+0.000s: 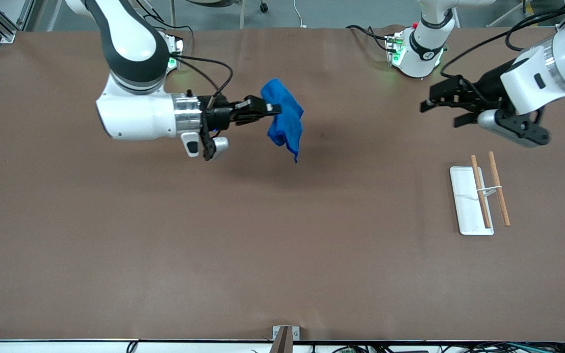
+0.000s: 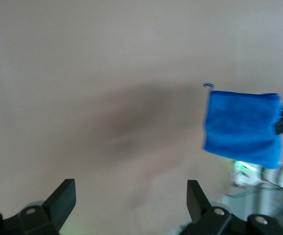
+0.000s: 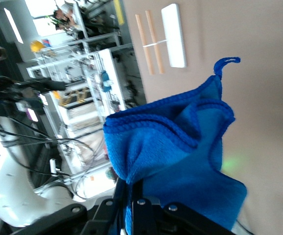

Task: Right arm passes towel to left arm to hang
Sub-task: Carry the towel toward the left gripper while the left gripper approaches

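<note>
My right gripper (image 1: 273, 108) is shut on the blue towel (image 1: 285, 119) and holds it in the air over the middle of the table; the cloth hangs down from the fingers. In the right wrist view the towel (image 3: 180, 161) is bunched between the fingers, its corner loop (image 3: 225, 64) sticking up. My left gripper (image 1: 428, 104) is open and empty, in the air over the left arm's end of the table, pointing toward the towel. In the left wrist view the towel (image 2: 243, 127) hangs some way off ahead of the open fingers (image 2: 63, 198).
A white base (image 1: 464, 201) with two wooden rails (image 1: 499, 195) lies on the table at the left arm's end, nearer to the front camera than the left gripper. It also shows in the right wrist view (image 3: 173, 35). Brown table surface all around.
</note>
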